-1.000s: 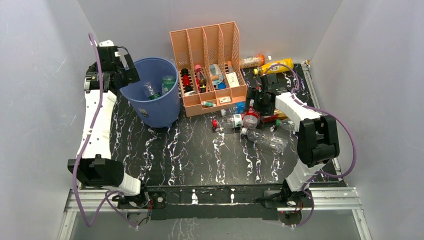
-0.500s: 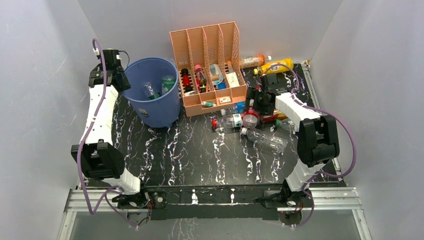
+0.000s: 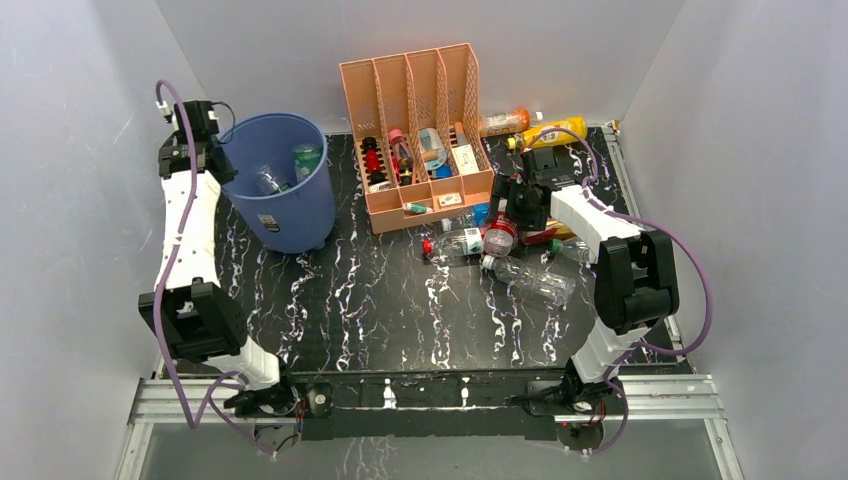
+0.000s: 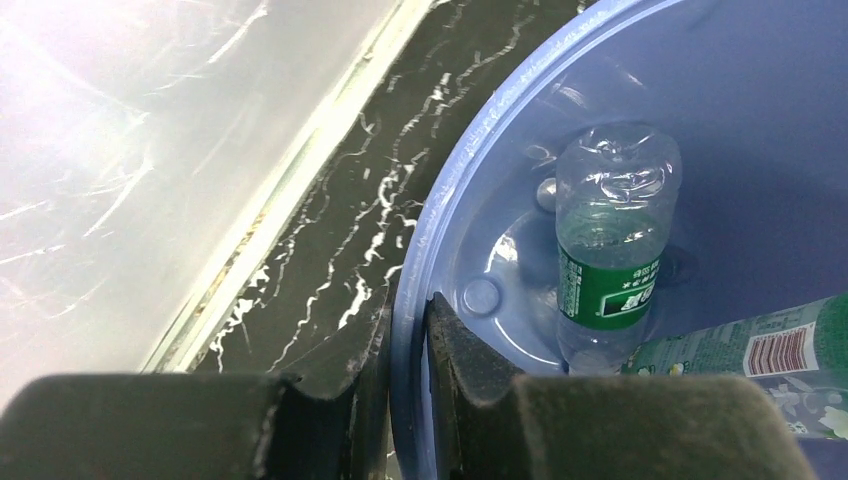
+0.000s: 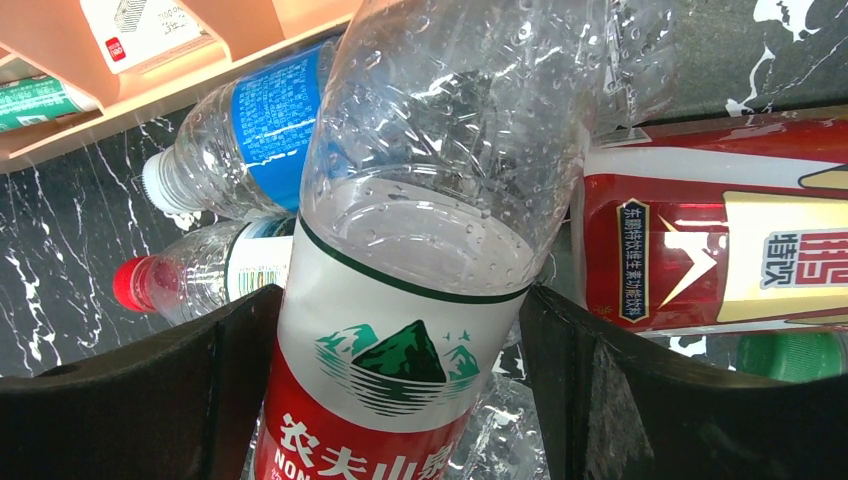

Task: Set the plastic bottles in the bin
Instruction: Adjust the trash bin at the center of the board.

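Blue bin (image 3: pixel 290 215) sits at the far left of the counter (image 3: pixel 380 290). The left tool (image 4: pixel 408 335) is clenched on its rim, one finger inside the wall and one outside. Two bottles are already in it: a green-label bottle (image 4: pixel 610 260) lying on the bottom and another green one (image 4: pixel 740 350) lying beside it.

The right tool (image 5: pixel 400 300) is spread wide and straddles a red-label bottle (image 5: pixel 440 150) in the pile right of the peach rack (image 3: pixel 420 130). The label band fills the gap between the fingers; can't tell if the pads touch yet. A blue-label bottle (image 5: pixel 250 130), a red-cap bottle (image 5: pixel 200 275) and a red-and-yellow labelled bottle (image 5: pixel 720 260) are packed round it. A clear bottle (image 3: pixel 530 282) lies nearer the arms, and orange (image 3: pixel 505 121) and yellow (image 3: pixel 555 130) ones sit by the back wall.

Handling guess: the bottle looks empty, with thin dented walls and droplets inside, so it is light, springy and slick. It should buckle under a hard squeeze. The best hold is across the labelled waist, where the body is roundest and the wrap gives grip, not the crumpled upper part. Neighbours may roll when it lifts. The bin looks light too and likely slides if tugged.
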You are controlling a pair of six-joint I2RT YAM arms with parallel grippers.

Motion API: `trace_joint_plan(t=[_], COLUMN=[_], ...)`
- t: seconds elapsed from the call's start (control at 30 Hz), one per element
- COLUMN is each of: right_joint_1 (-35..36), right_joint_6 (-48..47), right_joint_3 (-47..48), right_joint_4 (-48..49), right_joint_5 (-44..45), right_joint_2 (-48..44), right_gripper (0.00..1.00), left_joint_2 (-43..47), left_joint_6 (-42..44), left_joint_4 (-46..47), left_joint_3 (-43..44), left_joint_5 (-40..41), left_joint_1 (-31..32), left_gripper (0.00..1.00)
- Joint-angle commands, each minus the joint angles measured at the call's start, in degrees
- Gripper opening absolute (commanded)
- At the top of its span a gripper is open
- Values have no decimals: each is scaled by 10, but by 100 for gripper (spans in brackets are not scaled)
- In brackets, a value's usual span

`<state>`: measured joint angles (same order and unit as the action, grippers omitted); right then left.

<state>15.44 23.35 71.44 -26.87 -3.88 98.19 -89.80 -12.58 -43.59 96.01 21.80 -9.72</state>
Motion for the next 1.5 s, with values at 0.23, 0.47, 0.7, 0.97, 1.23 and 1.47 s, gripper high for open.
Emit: trace_joint_plan(t=[0.23,0.47,0.7,0.97,1.23,1.47], right_joint_1=[-2,5,11,15,15,15], right_joint_6=[-4,-4,-4,-4,-4,-4], right_joint_3=[2,4,4,-5,-8,-21], right_joint_4=[10,14,12,14,14,14], right_joint_5=[-13,-24,-24,-24,-19,-13], right_joint_2=[-17,-2,-1,-7,-15,-21], right_gripper=[98,98,98,98,98,98], left_joint_2=[45,104,108,111,83,108], left_joint_6=[11,26,29,7,-27,-57], left_joint_4=[2,37,46,78,29,-25], left_joint_3=[-15,-94,-107,-156,-76,-13], left_joint_5=[67,114,165,134,46,-82], left_joint_1=[-79,-80,-86,-120,-148,-148], left_gripper=[4,8,6,10,57,98])
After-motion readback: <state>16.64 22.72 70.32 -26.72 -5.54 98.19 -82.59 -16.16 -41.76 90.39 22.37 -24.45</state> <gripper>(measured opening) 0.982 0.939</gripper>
